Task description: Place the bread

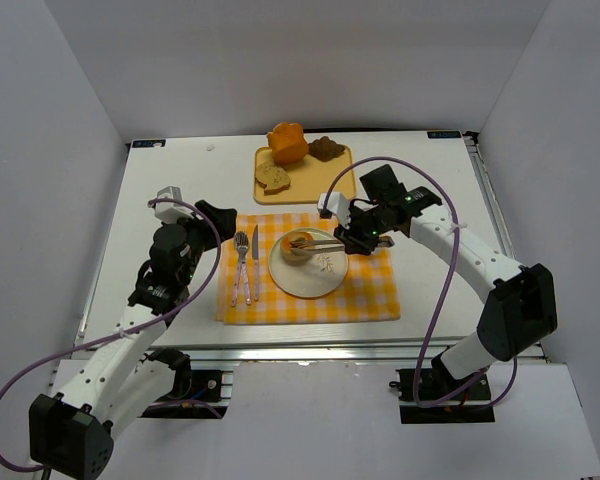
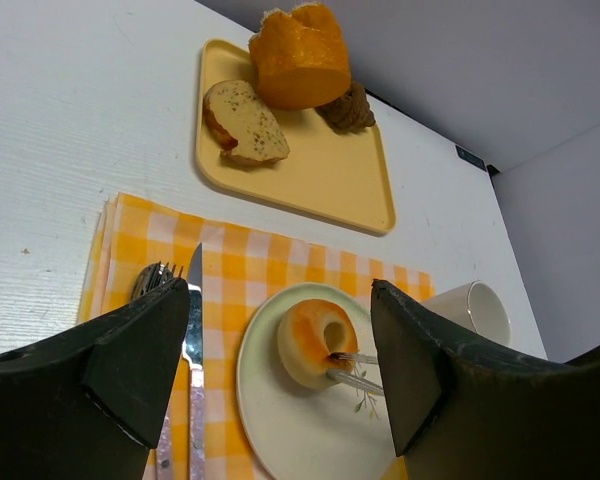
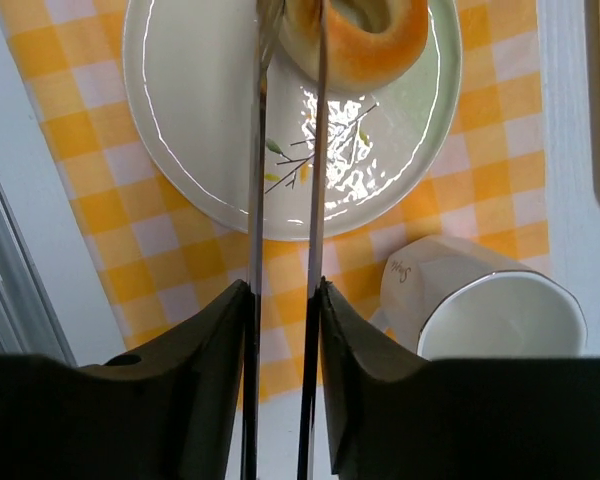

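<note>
The bread is a small golden ring resting on the white plate, toward its far left side. My right gripper is shut on a pair of thin metal tongs. One tong tip sits in the ring's hole and the other lies against its outer side. My left gripper hangs open left of the plate, above the cutlery, holding nothing.
A fork and knife lie on the yellow checked cloth left of the plate. A white cup lies beside the plate. Behind, a yellow tray holds an orange loaf chunk, a seeded slice and a brown piece.
</note>
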Robot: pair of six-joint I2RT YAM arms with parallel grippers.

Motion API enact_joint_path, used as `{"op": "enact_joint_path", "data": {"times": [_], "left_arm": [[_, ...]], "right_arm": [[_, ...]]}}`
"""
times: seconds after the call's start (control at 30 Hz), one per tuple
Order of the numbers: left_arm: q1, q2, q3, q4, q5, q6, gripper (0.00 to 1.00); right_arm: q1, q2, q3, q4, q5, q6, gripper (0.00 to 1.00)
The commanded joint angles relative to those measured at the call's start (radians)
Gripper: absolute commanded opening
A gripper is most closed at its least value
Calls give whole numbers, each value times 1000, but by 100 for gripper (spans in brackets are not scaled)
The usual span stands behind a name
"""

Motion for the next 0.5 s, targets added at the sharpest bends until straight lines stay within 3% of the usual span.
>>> {"op": "enact_joint_path", "data": {"times": [0.0,0.27,0.47], "left_arm": [[4,-36,18,-4,-13,4,82],[4,-36,21,-1,-8,4,82],[4,-36,32,-1,-8,4,82]], "right_arm": [[7,-21,2,25,-46,-11,40],[5,-53,20,-1,-81,-14,45],[-28,-89,111,2,-132,17,38]]}}
